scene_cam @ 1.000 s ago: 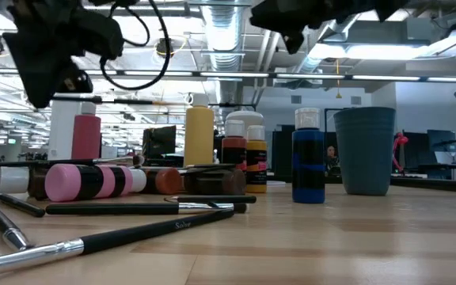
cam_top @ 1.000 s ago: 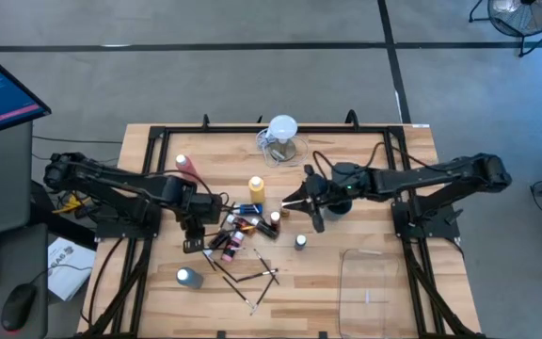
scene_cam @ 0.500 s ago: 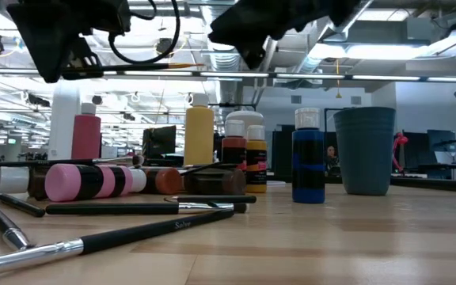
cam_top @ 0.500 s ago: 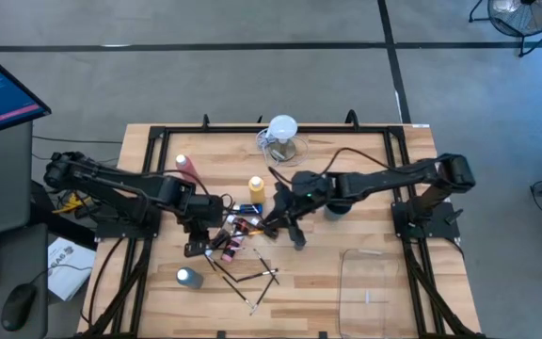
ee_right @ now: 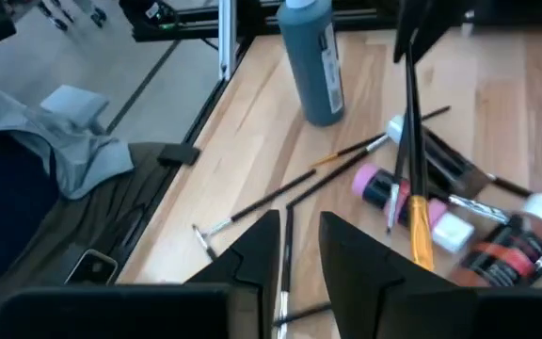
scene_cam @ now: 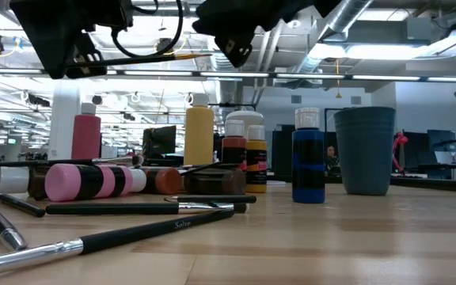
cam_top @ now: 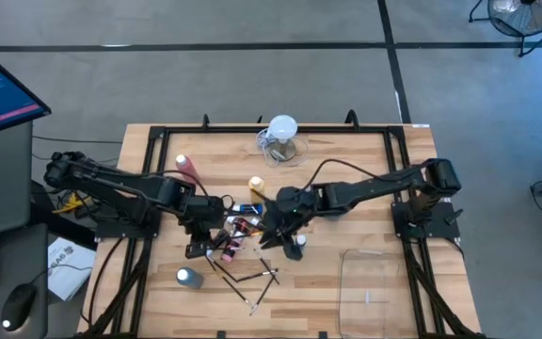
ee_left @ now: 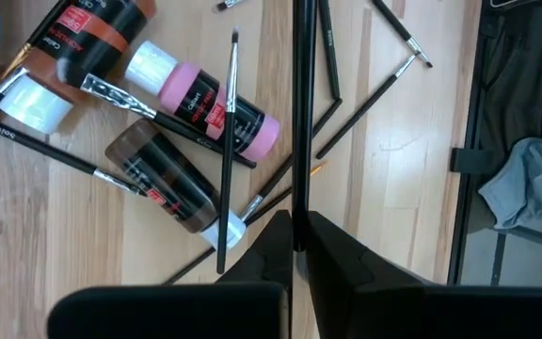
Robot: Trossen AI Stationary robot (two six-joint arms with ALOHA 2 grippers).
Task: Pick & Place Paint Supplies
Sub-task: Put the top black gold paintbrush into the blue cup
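Note:
A pile of small paint bottles (cam_top: 238, 231) and thin dark paintbrushes (cam_top: 252, 276) lies mid-table. A yellow bottle (cam_top: 256, 188), a pink-red bottle (cam_top: 188, 168) and a teal bottle (cam_top: 189, 277) stand around it. My left gripper (cam_top: 198, 240) hangs over the pile's left side, shut on one paintbrush (ee_left: 296, 94). My right gripper (cam_top: 273, 231) hovers above the pile's right side with its fingers slightly apart (ee_right: 299, 250) and nothing between them. The held brush (ee_right: 410, 141) shows just ahead of it. My left gripper pinches the paintbrush's dark shaft (ee_left: 296, 202) between its two fingers, slanting down from above. The brush runs on out past the fingertips and is lifted clear of the table. In the low view it shows about level (scene_cam: 137, 58).
A clear jug with a white round top (cam_top: 282, 132) stands at the far edge. A clear container (cam_top: 374, 282) sits near right. A blue bottle (scene_cam: 308, 158) and a dark cup (scene_cam: 366, 150) stand right of the pile. Black frame rails (cam_top: 149, 169) border the table.
My right gripper has swung toward the table's left edge, from beside the dark cup to above the pile, tipping downward as it went. My left gripper has risen a little with the paintbrush.

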